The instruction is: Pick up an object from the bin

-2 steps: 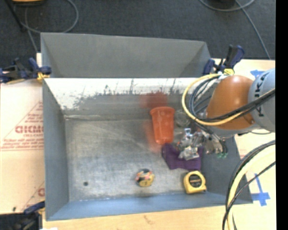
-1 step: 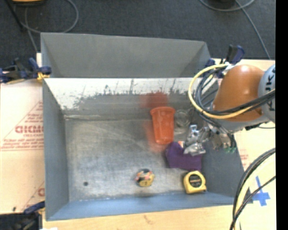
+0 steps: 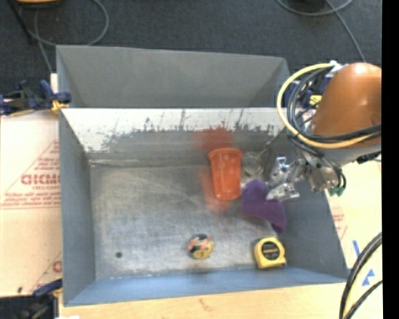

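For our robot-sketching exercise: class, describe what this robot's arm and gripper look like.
A smooth, rounded orange cover caps the wrist. Yellow, black and blue cables loop around it in a coil. The gripper is blocky, bare silver-grey metal.

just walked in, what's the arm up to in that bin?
The arm reaches into the grey bin from the right. Its gripper is down at the right side, right over a purple soft-looking lump that lies beside an orange cup near the back wall. Whether it has hold of the lump can't be told. A yellow tape measure and a small multicoloured ball lie apart along the front.
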Robot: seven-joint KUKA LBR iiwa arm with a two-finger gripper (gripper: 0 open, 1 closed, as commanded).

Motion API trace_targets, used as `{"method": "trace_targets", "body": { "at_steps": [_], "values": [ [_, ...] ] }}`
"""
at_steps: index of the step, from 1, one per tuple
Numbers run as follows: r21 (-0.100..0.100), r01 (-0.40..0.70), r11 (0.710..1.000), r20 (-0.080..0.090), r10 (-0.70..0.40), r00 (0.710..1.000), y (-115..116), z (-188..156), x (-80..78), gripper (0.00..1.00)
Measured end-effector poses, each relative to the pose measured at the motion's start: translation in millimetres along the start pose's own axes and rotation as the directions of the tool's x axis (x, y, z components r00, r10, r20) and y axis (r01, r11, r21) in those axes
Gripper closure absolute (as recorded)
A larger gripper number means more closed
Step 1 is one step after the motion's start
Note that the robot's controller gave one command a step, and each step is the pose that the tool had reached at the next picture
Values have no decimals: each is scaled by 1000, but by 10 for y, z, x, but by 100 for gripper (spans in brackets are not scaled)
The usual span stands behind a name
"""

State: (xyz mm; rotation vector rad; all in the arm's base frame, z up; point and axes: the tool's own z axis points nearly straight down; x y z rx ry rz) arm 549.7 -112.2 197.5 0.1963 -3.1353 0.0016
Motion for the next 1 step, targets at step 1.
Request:
{"method": "trace_targets", "body": {
  "at_steps": [1],
  "values": [
    [-1, -54, 999, 1, 54, 999, 285, -680, -36, 100]
  ]
}}
